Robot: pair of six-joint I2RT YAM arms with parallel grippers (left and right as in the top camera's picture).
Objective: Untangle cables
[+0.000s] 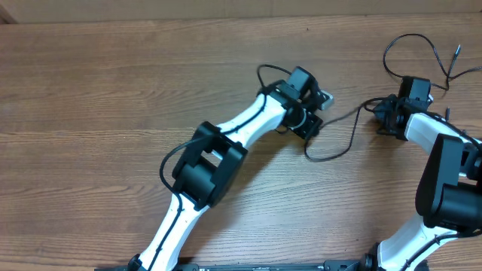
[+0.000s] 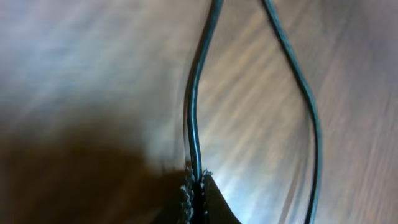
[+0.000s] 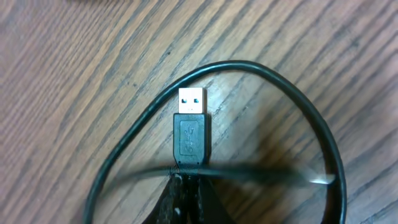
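The right tool [image 3: 186,186] is clamped on a thin black rubbery cable [image 3: 323,143] just behind its black USB plug with a silver tip [image 3: 191,124], and the cord loops round the plug. The left tool [image 2: 198,190] is pinched shut on a black cable strand. Slack cord sags between both tools on the brown wood-grain worktop [image 1: 113,90].

Overhead looks straight down; wrist views sit close above the table [image 1: 113,90].

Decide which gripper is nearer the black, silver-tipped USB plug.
Right. The right gripper is shut on the thin black cable directly behind the USB plug; the left gripper sits well off to its left.
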